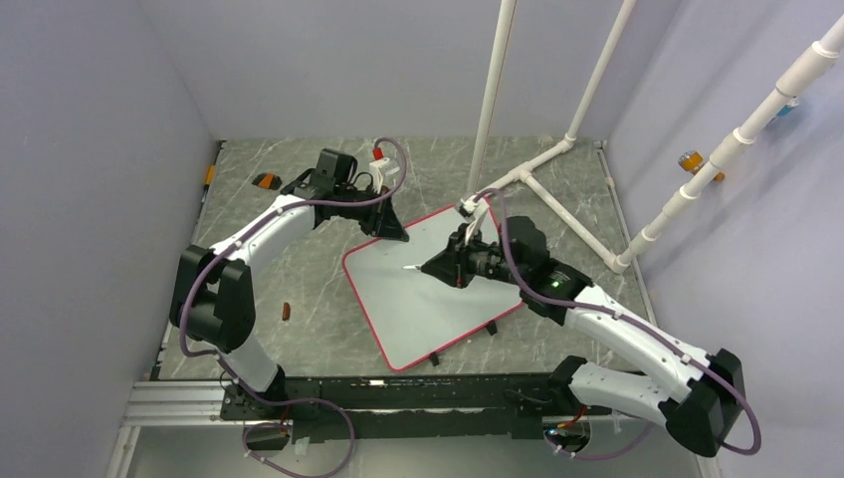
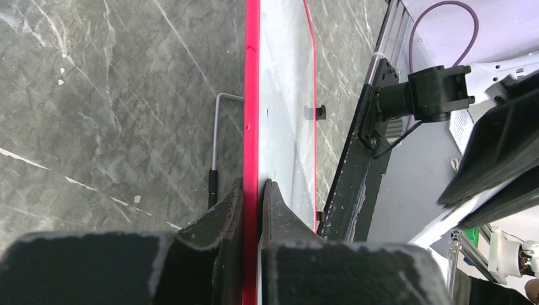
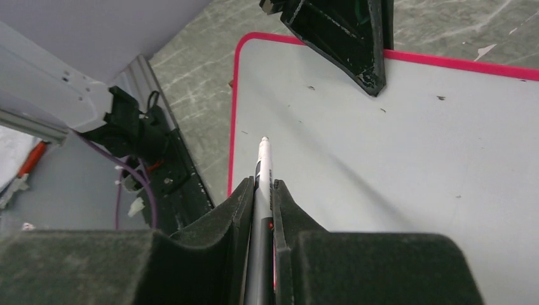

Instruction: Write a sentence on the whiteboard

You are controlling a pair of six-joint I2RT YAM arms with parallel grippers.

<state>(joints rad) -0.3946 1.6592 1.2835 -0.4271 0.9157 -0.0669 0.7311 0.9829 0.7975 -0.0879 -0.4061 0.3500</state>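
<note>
The left arm (image 1: 267, 227), at the left of the top view, and the right arm (image 1: 622, 329), at the lower right, were seen to be built of white shells joined by black housings. Purple cables (image 2: 414, 38) were looped along both. A small green light (image 1: 553, 284) was shown on the right arm. Black, wedge-shaped fingers (image 2: 222, 219) with scuffed, greyish edges were seen low in the wrist views.

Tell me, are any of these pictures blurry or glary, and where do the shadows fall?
Top view: even, soft light, sharp throughout, no glare on the whiteboard. Left wrist view: seen at a grazing angle, the whiteboard carries a pale sheen. Right wrist view: the marker throws a soft diagonal shadow across the whiteboard.
</note>
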